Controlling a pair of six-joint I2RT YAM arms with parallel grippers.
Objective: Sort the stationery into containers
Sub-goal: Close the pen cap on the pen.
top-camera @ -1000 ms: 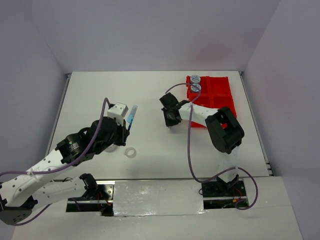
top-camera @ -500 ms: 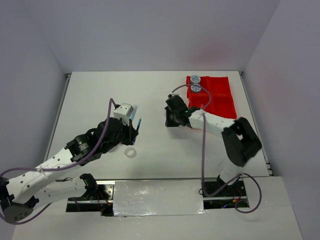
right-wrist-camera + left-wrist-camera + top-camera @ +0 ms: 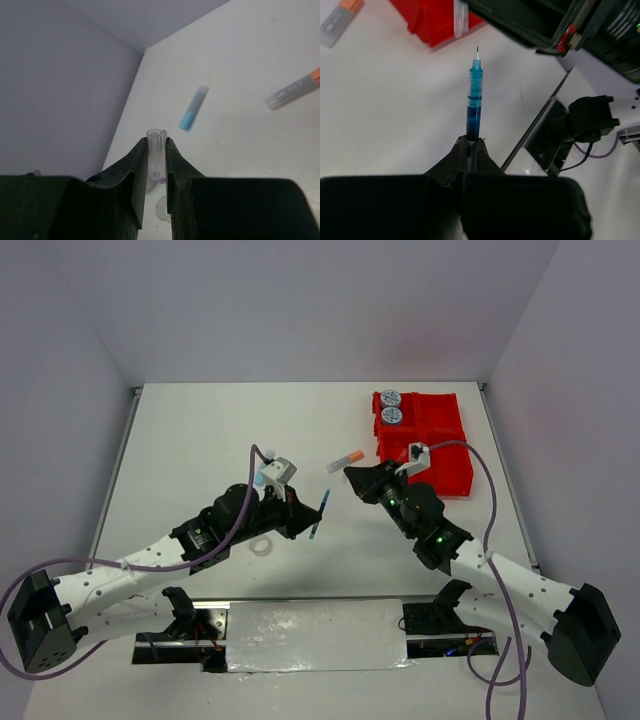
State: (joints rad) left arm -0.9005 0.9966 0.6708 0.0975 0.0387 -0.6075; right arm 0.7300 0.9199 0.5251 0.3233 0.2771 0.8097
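- Left gripper [image 3: 470, 146] is pinching a blue pen [image 3: 474, 100], well left of the red tray [image 3: 445, 445].
- Right gripper [image 3: 156, 142] is clamped on a clear tube [image 3: 155, 156], near the tray's left side.
- Orange-capped stick [image 3: 346, 461] lies on the table, left of the tray.

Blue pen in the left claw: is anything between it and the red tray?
Yes. The right gripper, shut on a clear tube, hangs between the blue pen and the red tray. An orange-capped stick also lies near that path.
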